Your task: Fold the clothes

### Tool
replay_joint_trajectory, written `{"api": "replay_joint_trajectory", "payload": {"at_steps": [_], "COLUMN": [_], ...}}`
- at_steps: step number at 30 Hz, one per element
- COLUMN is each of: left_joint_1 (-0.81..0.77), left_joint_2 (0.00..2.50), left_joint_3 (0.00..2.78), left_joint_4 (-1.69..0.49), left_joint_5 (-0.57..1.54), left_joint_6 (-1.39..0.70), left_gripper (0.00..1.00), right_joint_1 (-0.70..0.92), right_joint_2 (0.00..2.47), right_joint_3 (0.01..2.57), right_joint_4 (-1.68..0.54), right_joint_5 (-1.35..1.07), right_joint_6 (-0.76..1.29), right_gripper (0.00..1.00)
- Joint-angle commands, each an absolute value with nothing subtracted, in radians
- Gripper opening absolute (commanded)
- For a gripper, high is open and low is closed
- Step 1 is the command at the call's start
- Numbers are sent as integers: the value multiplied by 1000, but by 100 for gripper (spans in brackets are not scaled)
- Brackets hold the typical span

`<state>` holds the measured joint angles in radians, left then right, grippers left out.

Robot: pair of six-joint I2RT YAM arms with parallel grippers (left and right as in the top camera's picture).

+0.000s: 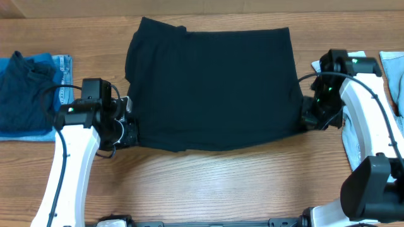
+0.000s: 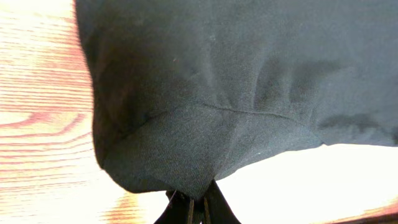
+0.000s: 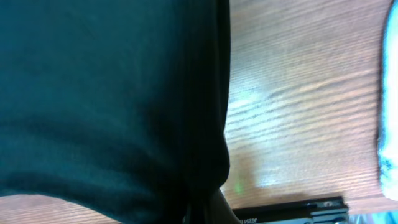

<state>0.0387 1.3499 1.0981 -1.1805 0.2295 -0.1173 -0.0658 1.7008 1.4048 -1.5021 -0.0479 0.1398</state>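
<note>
- Black clothes (image 2: 217, 74) fill most of the left wrist view. One corner comes to a point right at the left pincer (image 2: 191, 210).
- That pincer is squeezed together on the corner, so it is clamped on the black clothes.
- From above, the black clothes (image 1: 211, 88) lie spread out in the middle of the worktop (image 1: 214, 183). They make a wide shape with a small bump at the far left corner.
- At the near left corner of the black clothes sits the left pincer (image 1: 129, 130).
- At the near right corner sits the right pincer (image 1: 309, 118).
- Up close, the right pincer (image 3: 208, 210) is shut tight on the edge of the black clothes, and the cloth bunches into folds there.
- Well to the left of the black clothes lies a dark blue cloth (image 1: 22, 88). It lies on top of a lighter blue jeans piece (image 1: 63, 66).
- To the right of the black clothes, past the right arm, is a pale thing (image 1: 392, 66). I cannot tell what it is.
</note>
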Motion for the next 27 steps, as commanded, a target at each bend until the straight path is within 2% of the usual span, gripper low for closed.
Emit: {"api": "replay_joint_trajectory", "payload": {"at_steps": [1, 16, 25, 27], "left_joint_1": [35, 34, 32, 32], "left_joint_2": [1266, 1457, 1511, 1519], "left_joint_3": [1097, 1096, 1096, 1095], "left_joint_4": [-1166, -912, -727, -708], "left_joint_5": [187, 146, 147, 147], "left_joint_6": [-160, -188, -188, -188], "left_gripper": [4, 4, 4, 7], "right_joint_1": [-72, -73, -73, -73], "right_joint_2": [1670, 1681, 1783, 1795], "right_joint_3": [1317, 1306, 1306, 1306], "right_joint_4": [-1461, -1193, -1079, -1061], "right_joint_5": [-47, -52, -49, -47], "right_joint_6": [161, 164, 164, 164], "right_gripper": [4, 4, 4, 4]}}
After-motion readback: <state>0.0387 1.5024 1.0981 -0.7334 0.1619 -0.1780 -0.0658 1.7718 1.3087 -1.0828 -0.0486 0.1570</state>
